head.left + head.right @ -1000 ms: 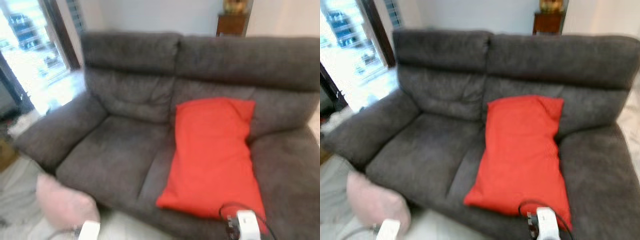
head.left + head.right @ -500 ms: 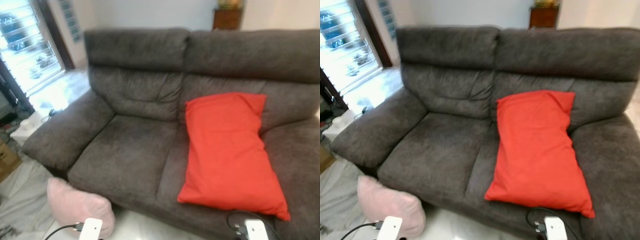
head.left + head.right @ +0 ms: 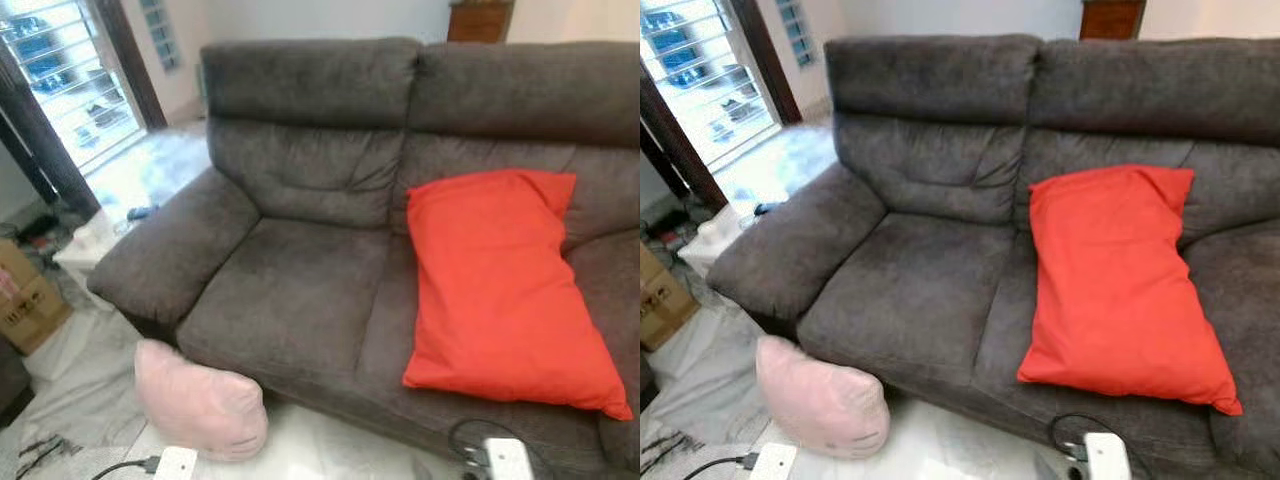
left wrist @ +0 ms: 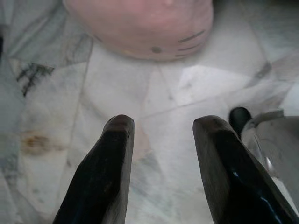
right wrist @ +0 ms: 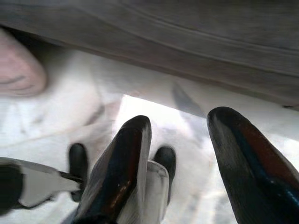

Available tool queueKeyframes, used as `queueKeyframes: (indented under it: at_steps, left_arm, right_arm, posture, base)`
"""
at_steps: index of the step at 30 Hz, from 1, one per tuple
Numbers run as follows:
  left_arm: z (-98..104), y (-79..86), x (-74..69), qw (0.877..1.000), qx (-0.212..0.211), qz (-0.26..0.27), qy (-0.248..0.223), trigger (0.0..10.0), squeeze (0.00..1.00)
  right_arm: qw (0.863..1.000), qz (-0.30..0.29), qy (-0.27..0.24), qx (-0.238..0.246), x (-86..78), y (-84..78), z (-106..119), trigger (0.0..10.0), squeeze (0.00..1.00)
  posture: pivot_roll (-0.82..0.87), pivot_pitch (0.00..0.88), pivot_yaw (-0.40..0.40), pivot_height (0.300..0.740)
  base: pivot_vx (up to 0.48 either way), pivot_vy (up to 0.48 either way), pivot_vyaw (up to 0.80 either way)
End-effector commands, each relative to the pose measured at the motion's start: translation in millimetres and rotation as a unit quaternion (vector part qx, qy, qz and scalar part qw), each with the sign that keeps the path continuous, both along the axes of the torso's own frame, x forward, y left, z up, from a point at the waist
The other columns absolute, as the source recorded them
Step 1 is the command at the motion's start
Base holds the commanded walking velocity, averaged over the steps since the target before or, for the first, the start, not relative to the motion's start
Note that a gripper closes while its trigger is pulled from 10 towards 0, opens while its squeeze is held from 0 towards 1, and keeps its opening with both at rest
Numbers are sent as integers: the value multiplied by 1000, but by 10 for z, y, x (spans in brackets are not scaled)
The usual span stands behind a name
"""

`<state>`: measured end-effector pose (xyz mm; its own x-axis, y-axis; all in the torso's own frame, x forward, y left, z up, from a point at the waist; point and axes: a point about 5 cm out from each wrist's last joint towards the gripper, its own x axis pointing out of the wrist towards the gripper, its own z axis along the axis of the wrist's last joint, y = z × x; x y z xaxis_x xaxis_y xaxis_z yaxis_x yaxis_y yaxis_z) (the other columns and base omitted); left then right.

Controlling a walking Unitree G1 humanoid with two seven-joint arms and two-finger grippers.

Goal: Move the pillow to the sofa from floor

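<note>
Sofa: the dark grey sofa (image 3: 300, 290) takes up most of the head views, its left seat cushion bare, which makes that the likely landing place for the pillow.
Floor: pale marbled floor (image 3: 90, 380) runs along the sofa's front edge and off past its left armrest toward a barred window.
Red cushion: a red cushion (image 3: 505, 285) leans on the right seat against the backrest, already on the sofa and so probably not the thing to move.
Pink pillow: the pink pillow (image 3: 200, 405) lies on the floor, touching the sofa's front edge below the left armrest corner; it has yet to be lifted, so the task looks barely begun.
Cardboard box: a cardboard box (image 3: 25, 300) sits on the floor well apart from the pillow, beyond the sofa's left end.
Left claw: the left claw (image 4: 161, 154) hangs over the floor with its fingers spread and nothing between them, aimed at the pillow just ahead, seemingly lined up for a reach.
Right claw: the right claw (image 5: 180, 149) is likewise spread and empty, low near the sofa's front edge, probably ready to support the soft pillow's other side.
</note>
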<state>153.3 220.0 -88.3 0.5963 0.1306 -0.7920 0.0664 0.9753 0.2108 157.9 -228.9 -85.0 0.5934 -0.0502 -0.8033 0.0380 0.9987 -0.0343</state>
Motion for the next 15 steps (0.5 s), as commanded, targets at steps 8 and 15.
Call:
queueKeyframes:
  at_steps: [8,15]
  left_arm:
    - [21,-41,62,1000,-3,1,-14,10000,0]
    - [22,-31,54,1000,-5,2,-16,10000,0]
  right_arm:
    - [1000,-2,9,-2,-32,100,-40,10000,0]
    - [1000,-9,2,-8,-60,-123,10,10000,0]
  posture:
    - [-55,31,91,740]
    - [-58,22,89,740]
  base:
    - [0,328,0]
    - [0,326,-571]
